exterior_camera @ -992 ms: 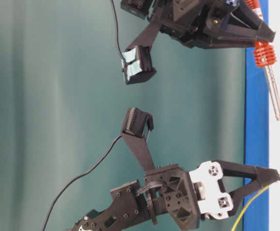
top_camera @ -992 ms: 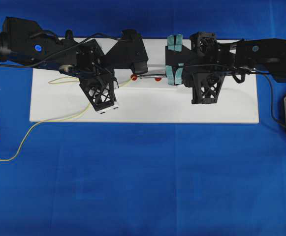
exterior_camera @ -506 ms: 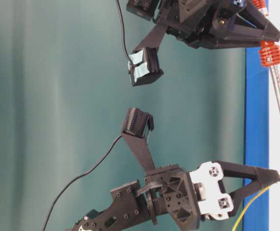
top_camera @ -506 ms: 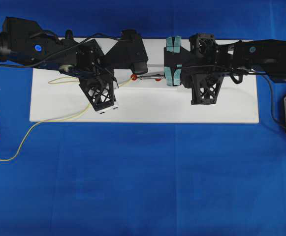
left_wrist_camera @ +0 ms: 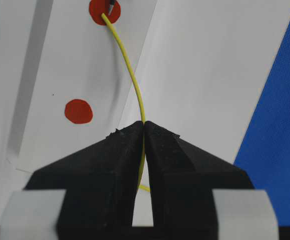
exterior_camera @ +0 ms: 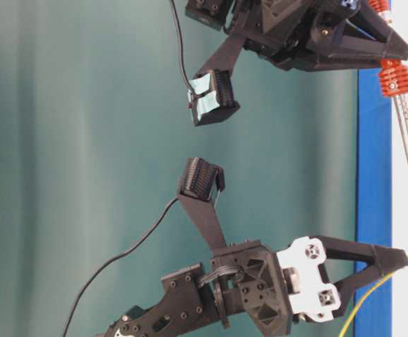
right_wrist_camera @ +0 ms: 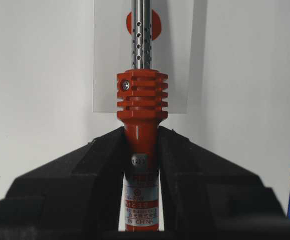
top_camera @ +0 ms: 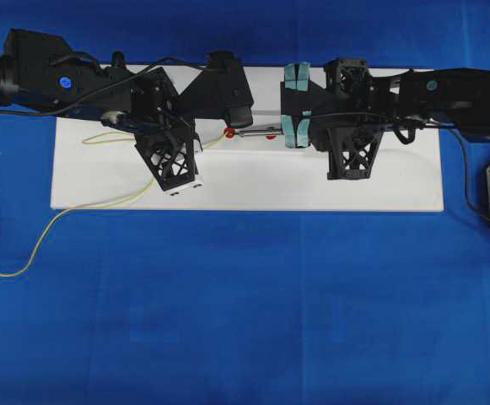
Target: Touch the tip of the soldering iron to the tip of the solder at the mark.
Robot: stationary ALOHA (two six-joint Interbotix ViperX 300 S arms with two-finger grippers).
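Lying on blue cloth (top_camera: 245,304), white board (top_camera: 245,190) carries red dots. Left gripper (left_wrist_camera: 144,131) pinches solder (left_wrist_camera: 131,70); right gripper (right_wrist_camera: 141,137) clamps soldering iron (right_wrist_camera: 142,100); tips meet at dot (left_wrist_camera: 105,10). Teal backdrop (exterior_camera: 84,140).

Black arms (top_camera: 51,72), black cables, white-taped hand (left_wrist_camera: 144,130)

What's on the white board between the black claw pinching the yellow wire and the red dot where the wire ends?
Only the solder itself, arching from the left gripper to the upper red dot. A second red dot lies off to the side, as the left wrist view shows.
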